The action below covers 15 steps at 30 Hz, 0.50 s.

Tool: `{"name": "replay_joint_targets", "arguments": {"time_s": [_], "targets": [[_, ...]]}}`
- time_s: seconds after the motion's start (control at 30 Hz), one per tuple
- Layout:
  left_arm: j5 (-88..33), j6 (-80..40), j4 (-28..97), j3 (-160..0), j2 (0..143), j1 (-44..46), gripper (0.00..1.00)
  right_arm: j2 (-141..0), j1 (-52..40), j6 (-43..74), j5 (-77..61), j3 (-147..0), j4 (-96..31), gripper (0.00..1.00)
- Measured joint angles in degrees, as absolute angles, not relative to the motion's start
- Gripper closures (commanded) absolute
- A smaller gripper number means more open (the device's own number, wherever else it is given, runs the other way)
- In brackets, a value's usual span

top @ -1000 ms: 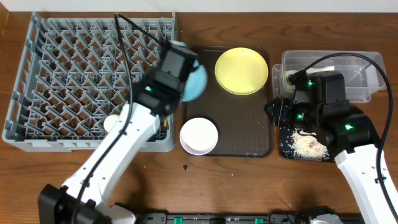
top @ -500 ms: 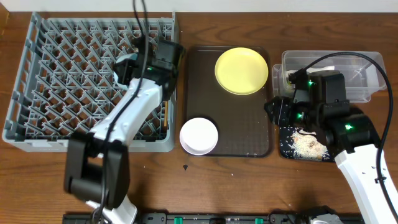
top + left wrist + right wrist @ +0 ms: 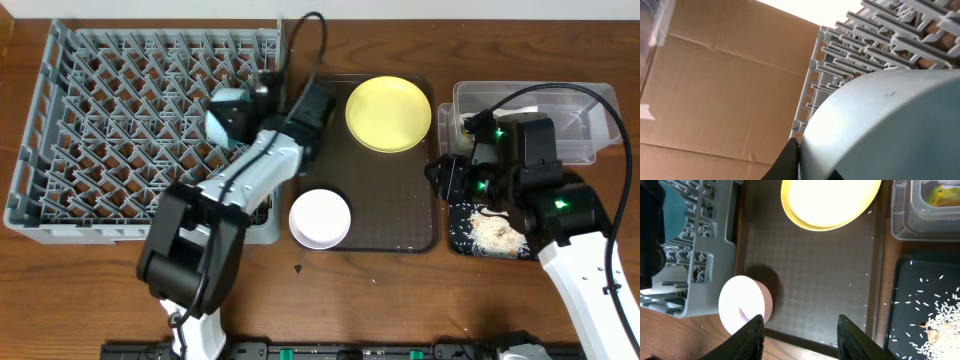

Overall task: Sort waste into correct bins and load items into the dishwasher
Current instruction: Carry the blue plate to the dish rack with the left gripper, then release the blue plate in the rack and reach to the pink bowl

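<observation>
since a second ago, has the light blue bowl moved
Yes. In the overhead view the light blue bowl went left, from the left edge of the brown tray to over the grey dish rack.

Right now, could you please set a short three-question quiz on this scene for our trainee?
1. True or false: the yellow plate lies in the grey dish rack.
2. Where is the heap of rice crumbs? A: the clear tub. B: the black tray. C: the dish rack.
3. Which bowl does the left claw hold at the dish rack?

Key: 1 false, it lies on the brown serving tray. 2 B. 3 the light blue bowl.
</observation>
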State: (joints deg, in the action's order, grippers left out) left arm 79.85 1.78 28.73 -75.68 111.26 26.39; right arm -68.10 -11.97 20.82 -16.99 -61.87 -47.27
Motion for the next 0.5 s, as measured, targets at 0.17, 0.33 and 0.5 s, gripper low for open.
{"name": "replay_joint_targets", "arguments": {"time_s": [0.17, 0.33, 0.5], "targets": [[80.14, 1.78, 30.24, -75.68, 111.66, 27.97, 0.86, -68.10, -11.97, 20.82, -16.99, -61.87, -47.29, 0.55], [79.13, 1.78, 31.14, -75.68, 111.92, 29.43, 0.60, -68.10, -11.97, 20.82, -17.02, -61.87, -47.27, 0.55], [75.26, 1.34, 34.61, -75.64, 111.98, 29.76, 0.48, -68.10, -11.97, 20.82, -17.02, -61.87, -47.27, 0.55]]}}
